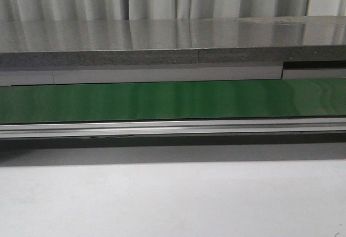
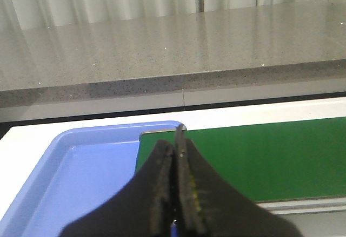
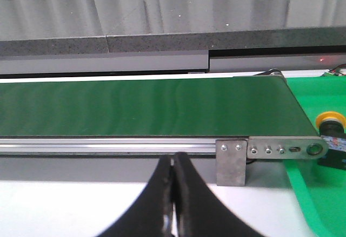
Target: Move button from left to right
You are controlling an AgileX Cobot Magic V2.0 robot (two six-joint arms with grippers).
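Observation:
The button (image 3: pixel 331 122) shows only in the right wrist view: a yellow round head on a black body with blue and red marks, lying in a green tray (image 3: pixel 308 194) just past the belt's end. My right gripper (image 3: pixel 173 164) is shut with nothing in it, over the white table, well to the side of the button. My left gripper (image 2: pixel 175 150) is also shut and holds nothing, hanging over the corner where a blue tray (image 2: pixel 81 172) meets the green belt (image 2: pixel 270 156). Neither gripper appears in the front view.
A green conveyor belt (image 1: pixel 173 99) with an aluminium side rail (image 1: pixel 173 127) runs across the table. A metal bracket (image 3: pixel 231 164) hangs at the belt's end. A grey stone counter (image 1: pixel 162 42) and curtains stand behind. White tabletop (image 1: pixel 173 199) lies in front.

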